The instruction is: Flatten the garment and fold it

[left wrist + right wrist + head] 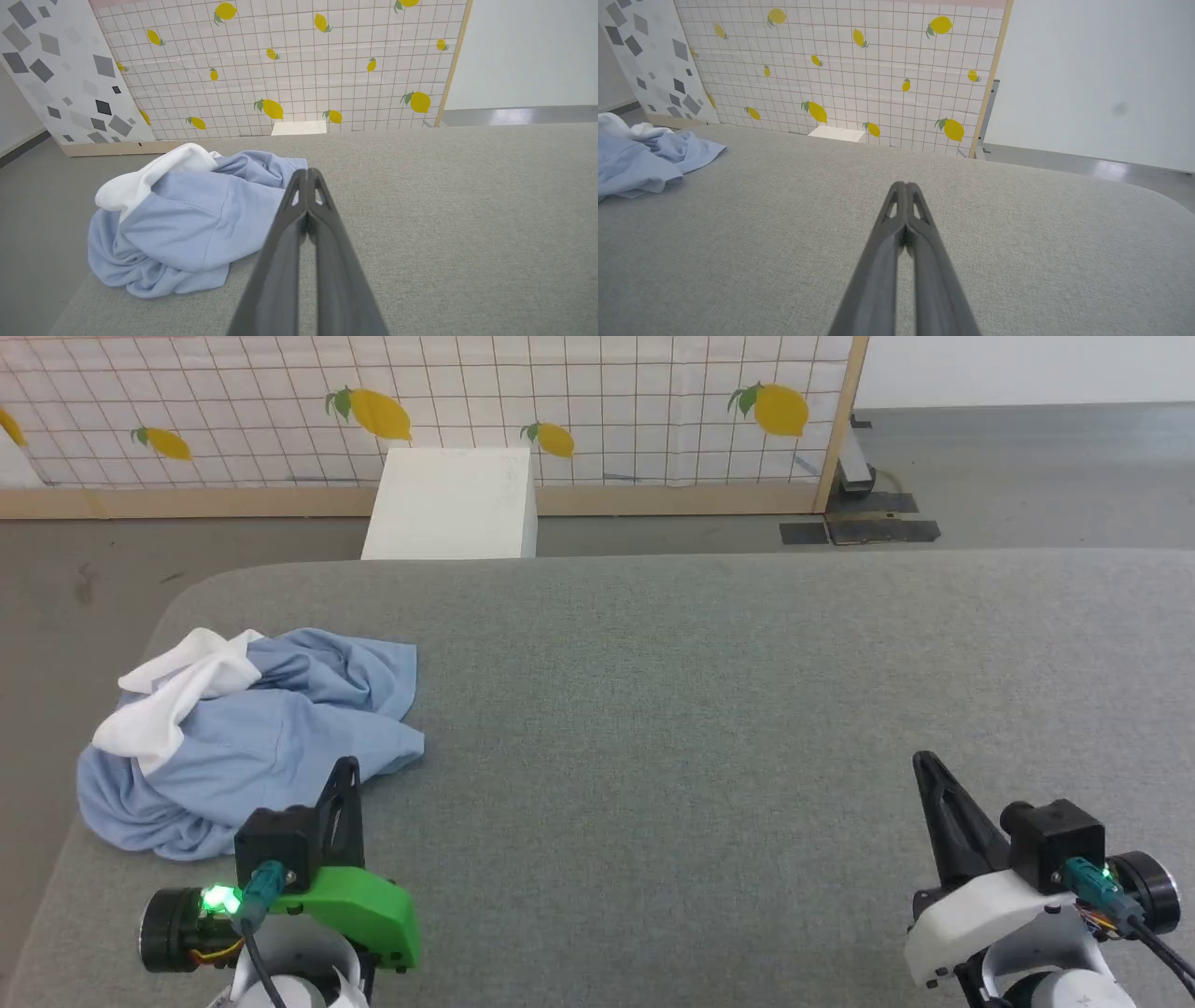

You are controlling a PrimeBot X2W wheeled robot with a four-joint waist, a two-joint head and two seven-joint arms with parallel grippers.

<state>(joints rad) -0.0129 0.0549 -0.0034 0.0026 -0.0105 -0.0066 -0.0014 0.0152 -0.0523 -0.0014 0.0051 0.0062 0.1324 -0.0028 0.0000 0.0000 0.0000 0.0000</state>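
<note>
The left gripper (348, 767) is wearing a bright green shell (364, 907), a green light (219, 899) glowing by its teal plug (259, 887); the right gripper (924, 763) is wearing a white shell (971, 910), a black cable (1158, 947) trailing.

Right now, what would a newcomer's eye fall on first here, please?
A crumpled light blue fabric shirt with a white inner part lies at the left end of the grey cloth-covered table. Behind stands a white grid backdrop printed with yellow lemons. The left gripper and right gripper hover shut and empty at the near edge.
</note>
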